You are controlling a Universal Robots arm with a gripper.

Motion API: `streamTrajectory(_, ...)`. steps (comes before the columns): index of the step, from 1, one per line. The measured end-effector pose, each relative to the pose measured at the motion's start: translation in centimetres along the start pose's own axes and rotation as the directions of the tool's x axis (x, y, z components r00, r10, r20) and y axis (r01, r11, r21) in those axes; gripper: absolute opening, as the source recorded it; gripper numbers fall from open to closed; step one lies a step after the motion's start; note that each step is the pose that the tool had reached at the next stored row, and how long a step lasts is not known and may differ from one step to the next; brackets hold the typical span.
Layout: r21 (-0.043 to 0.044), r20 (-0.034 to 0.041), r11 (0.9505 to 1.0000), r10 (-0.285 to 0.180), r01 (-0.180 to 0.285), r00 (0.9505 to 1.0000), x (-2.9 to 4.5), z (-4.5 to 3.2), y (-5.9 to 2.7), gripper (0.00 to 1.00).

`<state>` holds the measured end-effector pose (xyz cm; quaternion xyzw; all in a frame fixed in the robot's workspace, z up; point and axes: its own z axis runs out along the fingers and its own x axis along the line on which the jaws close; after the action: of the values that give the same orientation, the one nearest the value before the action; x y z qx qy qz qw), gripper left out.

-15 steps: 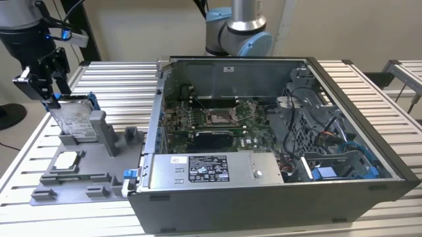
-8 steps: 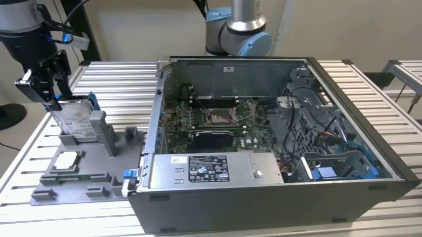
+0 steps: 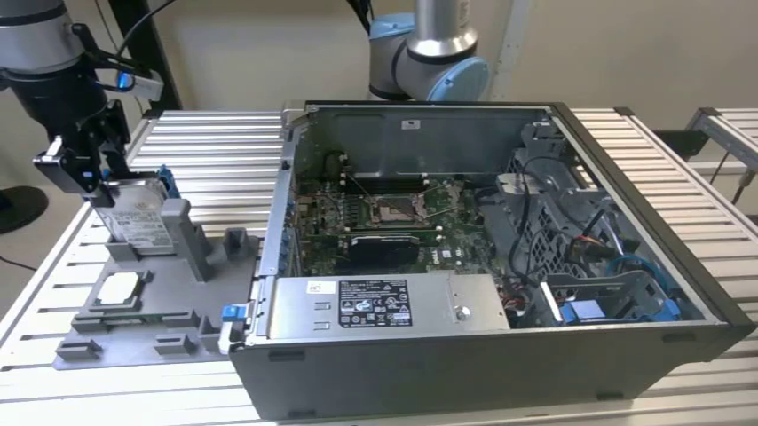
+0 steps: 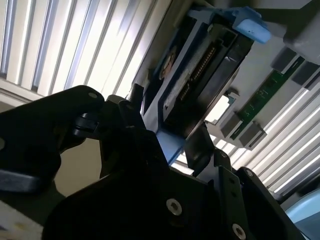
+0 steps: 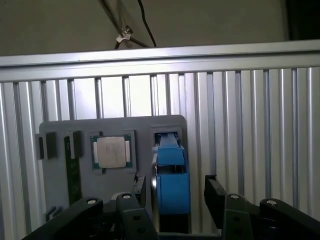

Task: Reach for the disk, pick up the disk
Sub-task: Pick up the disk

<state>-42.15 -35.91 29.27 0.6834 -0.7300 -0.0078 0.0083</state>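
Gripper (image 3: 95,173) hangs at the exterior view's left, down over the top edge of the disk (image 3: 134,217). The disk stands upright on its edge, slotted into a grey fixture (image 3: 177,257) that sits on the slatted tabletop (image 3: 213,142); white label faces the camera, blue rails run along its sides. In the first wrist view the disk's blue rail sits between the two fingers (image 5: 214,192). One finger is just beside the rail, the other apart from it w/ tabletop slats showing in the gap, so the jaws are spread and straddle the disk w/o clamping it. In the second wrist view the disk's connector edge and blue rail run close past the dark gripper body. A small square chip (image 3: 119,288) lies flat in a recess of the same fixture, near the disk's foot, and a green memory stick (image 5: 73,175) stands in a slot beside the chip. Toward the exterior view's right of the fixture is an open computer case (image 3: 474,373) w/ a silver box (image 3: 379,306) along its near edge.
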Motion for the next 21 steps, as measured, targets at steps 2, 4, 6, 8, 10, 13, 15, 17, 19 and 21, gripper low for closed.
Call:
streamTrajectory(2,0.0001,0.0000,1.0000,-0.001,0.001,1.0000,0.01,0.38,0.16,1.00)
streamTrajectory(4,-0.0001,-0.0001,1.0000,-0.002,0.002,1.0000,0.02,0.72,0.33,1.00)
streamTrajectory(6,0.0000,-0.0001,1.0000,-0.005,0.005,1.0000,0.04,1.10,0.39,1.00)
streamTrajectory(8,0.0002,0.0003,1.0000,-0.008,0.008,1.0000,0.04,1.46,0.40,1.00)
streamTrajectory(10,0.0005,0.0010,0.9999,-0.010,0.010,0.9999,0.03,1.83,0.40,1.00)
streamTrajectory(13,0.0024,0.0037,0.9999,-0.014,0.014,0.9999,0.03,2.38,0.39,1.00)
streamTrajectory(15,0.0035,0.0062,0.9999,-0.015,0.015,0.9999,0.03,2.73,0.38,1.00)
streamTrajectory(17,0.0035,0.0104,0.9999,-0.016,0.016,0.9998,0.03,2.99,0.37,1.00)
streamTrajectory(19,0.0035,0.0123,0.9999,-0.016,0.016,0.9998,0.03,3.14,0.38,1.00)
streamTrajectory(21,0.0033,0.0131,0.9999,-0.016,0.016,0.9998,0.03,3.25,0.37,1.00)
